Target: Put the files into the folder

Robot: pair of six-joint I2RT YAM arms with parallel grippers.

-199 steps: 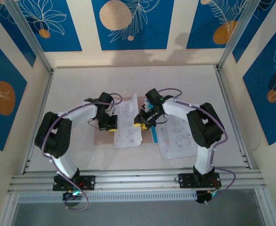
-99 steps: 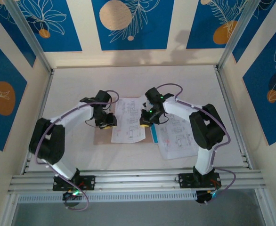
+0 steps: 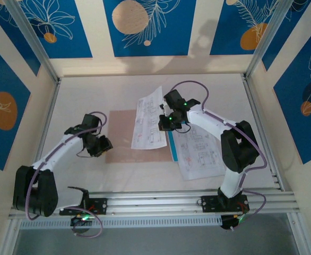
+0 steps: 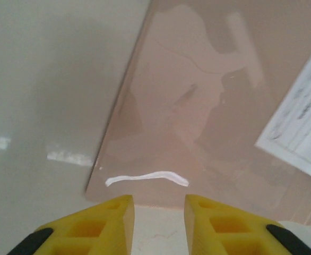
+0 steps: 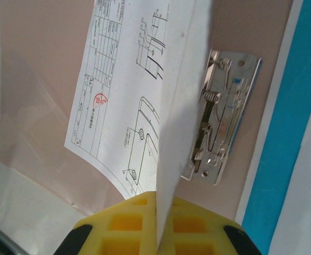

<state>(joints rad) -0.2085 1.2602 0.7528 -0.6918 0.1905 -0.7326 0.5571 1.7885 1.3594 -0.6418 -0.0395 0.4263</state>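
The pinkish-tan folder [image 3: 119, 136] lies open and flat in the middle of the table, with a metal clip [image 5: 222, 117] on its inner face. My right gripper [image 3: 165, 121] [image 5: 158, 234] is shut on the edge of a white printed sheet [image 3: 149, 125] [image 5: 124, 95]. It holds that sheet partly lifted over the folder's right part. A cyan sheet [image 3: 174, 150] [image 5: 283, 159] and more white files [image 3: 200, 153] lie just right of the folder. My left gripper [image 3: 101, 144] [image 4: 158, 215] is open and holds nothing, at the folder's [image 4: 198, 101] left near edge.
Aluminium rails [image 3: 155, 202] run along the near edge and both sides of the pale table [image 3: 208, 95]. Patterned blue panels [image 3: 150, 26] wall in the workspace. A corner of the held sheet [image 4: 304, 133] shows at the right of the left wrist view.
My left gripper has opened and drawn back left off the folder. The right gripper has shut on the white sheet and raised it toward the back.
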